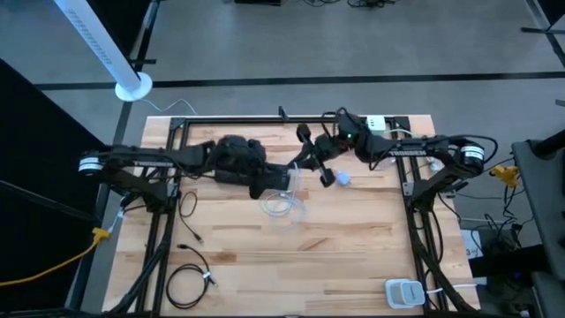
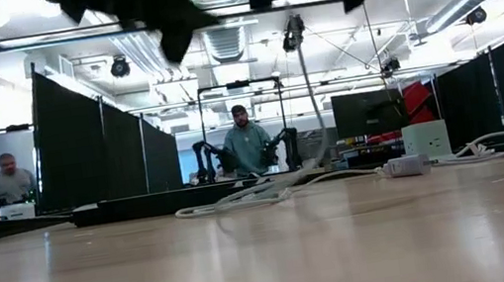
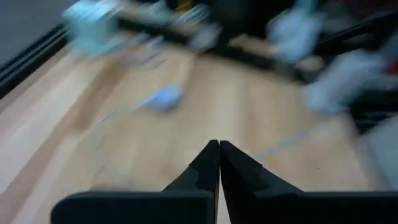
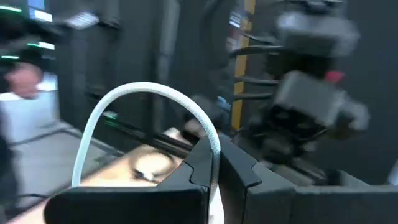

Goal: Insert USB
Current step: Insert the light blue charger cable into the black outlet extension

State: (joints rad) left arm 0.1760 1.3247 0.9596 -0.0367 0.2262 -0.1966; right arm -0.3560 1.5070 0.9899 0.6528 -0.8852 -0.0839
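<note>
Right tool (image 4: 216, 163) pinching white cable (image 4: 149, 93), looped upward, plug hidden

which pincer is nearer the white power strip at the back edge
Right. The right pincer sits well to the left of the power strip; the left pincer is farther toward the table's middle.

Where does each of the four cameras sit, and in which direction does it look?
High: above, straight down on the wooden table; both arms show.
Low: at table height, looking across to the room; arms hang blurred at the top.
Left wrist: on the left arm, toward the table; shut left end effector.
Right wrist: on the right arm, toward the room; right end effector shut on the white cable.
Shared: high and low both show the white cable.
</note>
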